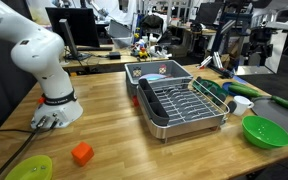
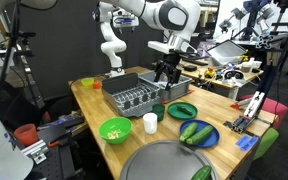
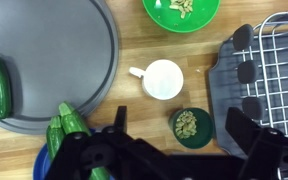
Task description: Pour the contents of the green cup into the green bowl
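Note:
The green cup [image 3: 190,125] is small and dark green, holds pale bits, and stands upright on the wooden table next to the dish rack. It also shows in an exterior view [image 2: 158,108]. My gripper [image 3: 180,121] is open and empty. It hangs above the cup, and in the wrist view the cup lies between the two fingers. In an exterior view the gripper [image 2: 166,71] is well above the table. The lime green bowl [image 3: 181,10] holds some pale bits and sits beyond a white cup. It shows in both exterior views [image 2: 115,129] [image 1: 266,131].
A small white cup [image 3: 162,80] stands between the green cup and the bowl. The metal dish rack [image 3: 269,80] is close beside the cup. A big grey round tray [image 3: 44,60], a blue plate with green vegetables [image 2: 196,133] and a flatter green dish [image 2: 182,110] are nearby.

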### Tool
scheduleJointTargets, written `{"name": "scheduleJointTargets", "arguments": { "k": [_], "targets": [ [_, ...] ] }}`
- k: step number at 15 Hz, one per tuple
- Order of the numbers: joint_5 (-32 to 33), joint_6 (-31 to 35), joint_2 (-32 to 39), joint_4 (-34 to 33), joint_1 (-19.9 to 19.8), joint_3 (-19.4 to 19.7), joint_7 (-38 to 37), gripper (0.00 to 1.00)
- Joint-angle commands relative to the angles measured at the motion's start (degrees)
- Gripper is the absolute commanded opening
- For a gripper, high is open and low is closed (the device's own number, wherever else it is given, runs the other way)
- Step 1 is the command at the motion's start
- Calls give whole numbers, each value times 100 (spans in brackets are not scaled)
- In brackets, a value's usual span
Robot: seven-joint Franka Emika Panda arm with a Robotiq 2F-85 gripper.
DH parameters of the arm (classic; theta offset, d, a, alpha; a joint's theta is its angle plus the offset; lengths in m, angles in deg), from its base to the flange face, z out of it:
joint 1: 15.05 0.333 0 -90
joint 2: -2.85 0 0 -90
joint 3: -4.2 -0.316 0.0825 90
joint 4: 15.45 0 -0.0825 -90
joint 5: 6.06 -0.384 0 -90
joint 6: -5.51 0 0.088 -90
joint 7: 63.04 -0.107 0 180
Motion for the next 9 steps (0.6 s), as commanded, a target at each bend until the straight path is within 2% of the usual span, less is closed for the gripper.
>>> {"name": "scheduleJointTargets", "arguments": {
  "k": [1, 9],
  "targets": [
    [-75, -215, 300, -416, -84, -183, -342, 100],
    [-761, -186, 1291, -1170, -142, -345, -1483, 100]
  ]
}}
